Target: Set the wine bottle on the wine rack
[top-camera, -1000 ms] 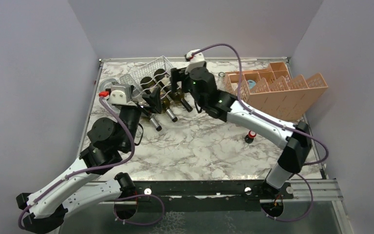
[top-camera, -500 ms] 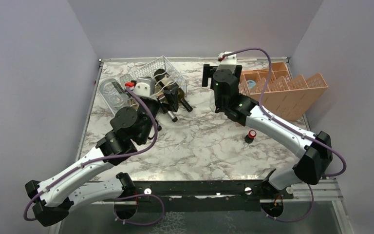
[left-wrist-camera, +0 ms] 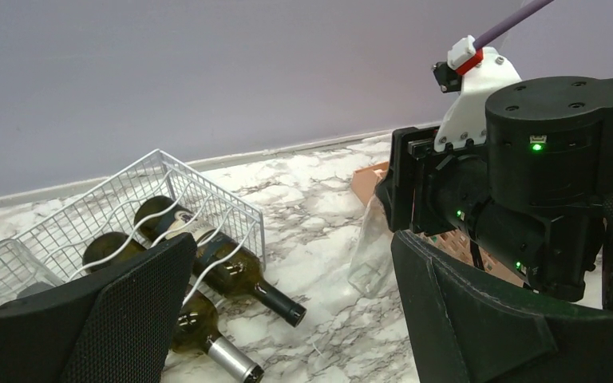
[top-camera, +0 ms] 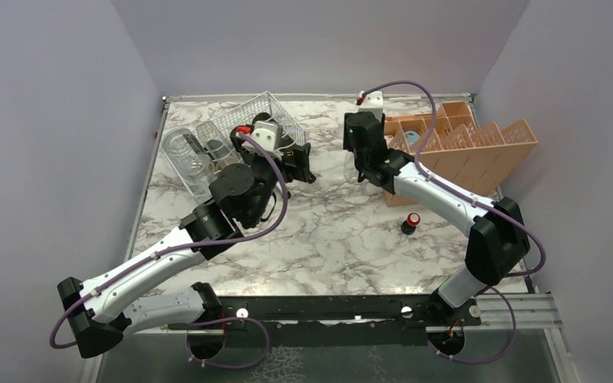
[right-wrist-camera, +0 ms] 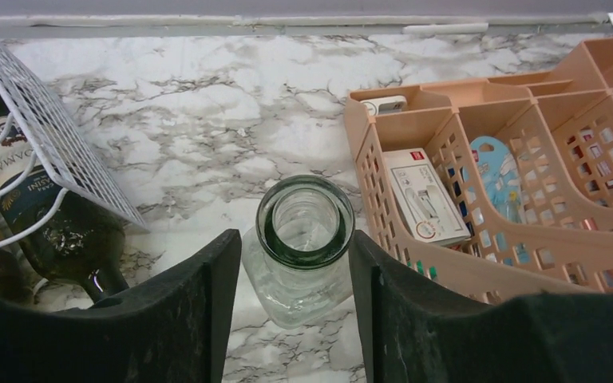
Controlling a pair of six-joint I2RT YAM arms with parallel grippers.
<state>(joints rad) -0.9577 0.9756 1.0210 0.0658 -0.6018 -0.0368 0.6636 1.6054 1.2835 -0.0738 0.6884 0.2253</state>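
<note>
The white wire wine rack [top-camera: 247, 116] stands at the back left of the table, with dark green wine bottles lying in its cradles. In the left wrist view one wine bottle with a black cap [left-wrist-camera: 231, 275] and one with a silver cap [left-wrist-camera: 199, 335] stick out of the wine rack [left-wrist-camera: 207, 191]. My left gripper [left-wrist-camera: 287, 319] is wide open just in front of them, holding nothing. My right gripper [right-wrist-camera: 294, 239] is closing on the neck of an upright clear glass bottle [right-wrist-camera: 303, 219], which stands between the rack [right-wrist-camera: 40, 128] and the crate.
An orange divided crate [top-camera: 463, 144] with small packets sits at the back right, close to my right gripper [top-camera: 357, 159]. A small black bottle with a red cap [top-camera: 409, 223] stands mid right. Clear glass jars [top-camera: 183, 155] lie in the left part of the rack. Walls enclose three sides.
My right gripper swung from the rack toward the crate, came down over the clear bottle and began closing its jaws on it. My left arm shifted right along the rack front, staying open.
</note>
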